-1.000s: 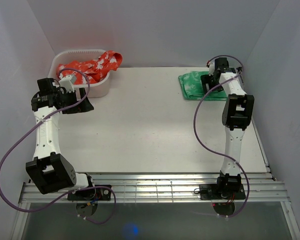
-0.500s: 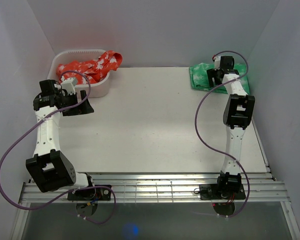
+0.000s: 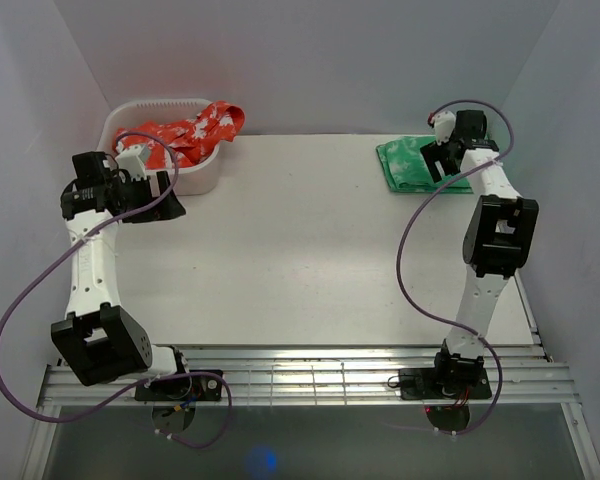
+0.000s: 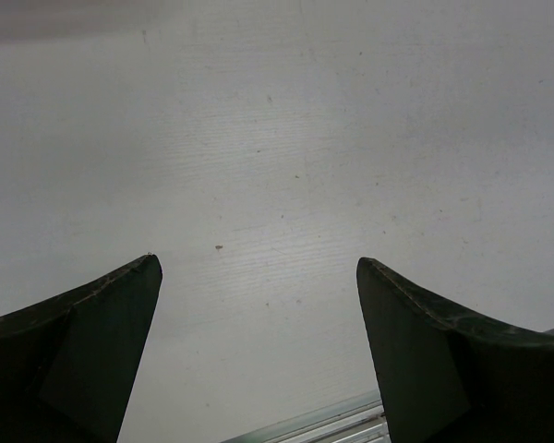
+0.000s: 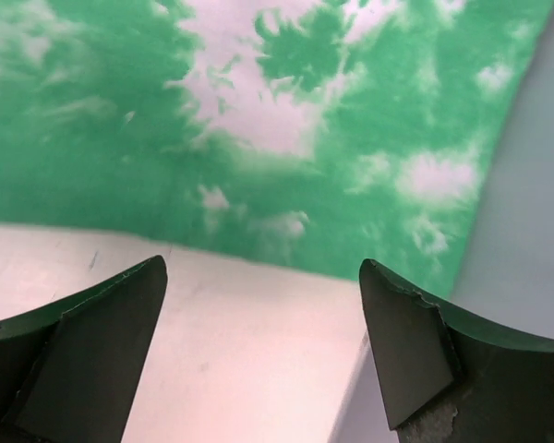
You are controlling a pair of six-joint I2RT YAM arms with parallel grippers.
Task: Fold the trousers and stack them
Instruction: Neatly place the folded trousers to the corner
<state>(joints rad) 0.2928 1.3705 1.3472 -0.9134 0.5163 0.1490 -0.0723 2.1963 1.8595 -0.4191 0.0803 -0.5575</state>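
Matte white table (image 3: 300,250), lightly specked and scuffed up close. Boxed in by plain pale walls (image 3: 310,60) at back and both sides. Slatted metal rail (image 3: 300,365) along near edge, both arm bases bolted on it. Purple cables (image 3: 398,265) looping off each arm.

Trousers (image 3: 408,165): folded into flat green packet with white tie-dye blotches, lying at far right corner of table, close to right wall. In right wrist view filling upper half, folded edge running straight across bare white surface below. Grey strip at far right of that view, unclear what.

Right gripper (image 3: 448,160): over near right part of trousers, fingers spread wide, nothing between them. Fingertips framing bare table just in front of fold edge. Not touching fabric.

Left gripper (image 3: 165,210): at left side, just beside white basket (image 3: 202,178), fingers spread wide, only bare table between them in left wrist view.

Red white-patterned garment (image 3: 185,130) heaped in basket, one end draped over far right rim. Basket in far left corner, well apart from trousers.
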